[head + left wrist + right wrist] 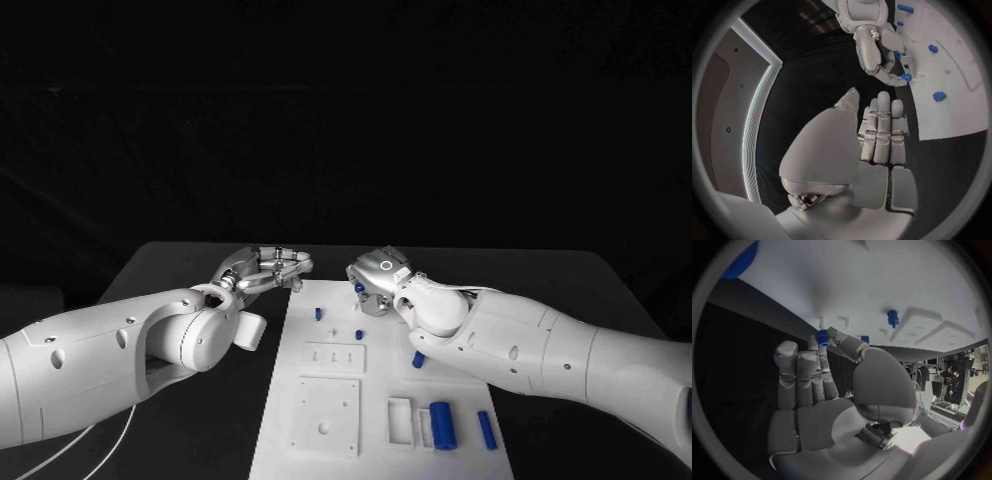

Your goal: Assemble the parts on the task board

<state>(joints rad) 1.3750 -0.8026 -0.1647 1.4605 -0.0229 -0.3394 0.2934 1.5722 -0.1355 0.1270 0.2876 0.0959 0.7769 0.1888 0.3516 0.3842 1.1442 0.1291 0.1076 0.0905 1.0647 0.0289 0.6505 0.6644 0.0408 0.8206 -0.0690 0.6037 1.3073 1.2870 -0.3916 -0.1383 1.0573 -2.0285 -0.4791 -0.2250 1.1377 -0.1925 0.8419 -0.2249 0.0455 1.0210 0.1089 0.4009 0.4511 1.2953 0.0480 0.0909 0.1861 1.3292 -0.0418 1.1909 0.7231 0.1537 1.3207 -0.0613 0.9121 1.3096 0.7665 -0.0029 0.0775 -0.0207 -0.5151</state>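
The white task board lies in the middle of the table. My right hand hovers over the board's far end and pinches a small blue part between thumb and fingertip; the same part appears in the left wrist view. My left hand hangs just left of the board's far corner, fingers stretched out, holding nothing. Small blue parts stand on the board, another blue part lies by my right forearm, and two longer blue cylinders lie at the near right.
White raised blocks and a white frame sit on the board. Black table surrounds the board. My right forearm crosses above the board's right edge.
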